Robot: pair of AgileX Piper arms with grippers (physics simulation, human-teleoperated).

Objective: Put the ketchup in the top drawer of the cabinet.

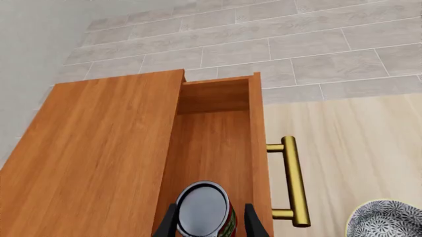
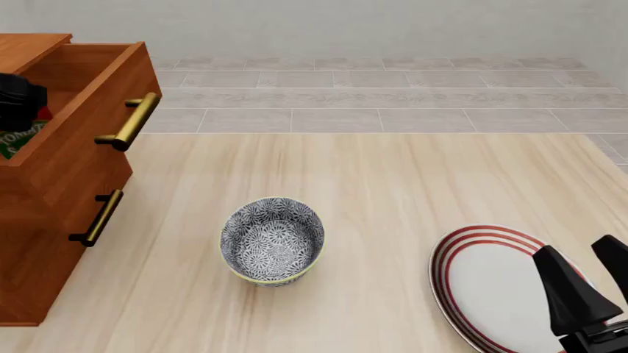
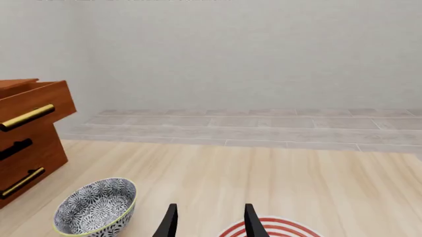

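Left tool open, ketchup in top drawer, bowl nearby.

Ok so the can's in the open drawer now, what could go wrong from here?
1. The drawer opening is narrow, and the left gripper hangs near the cabinet top's edge. Raised off line, it could catch that edge or the drawer front.
2. Now released, the can may tip over in the drawer.
3. Lifting out, the fingers could knock the drawer front by the handle and nudge it shut.
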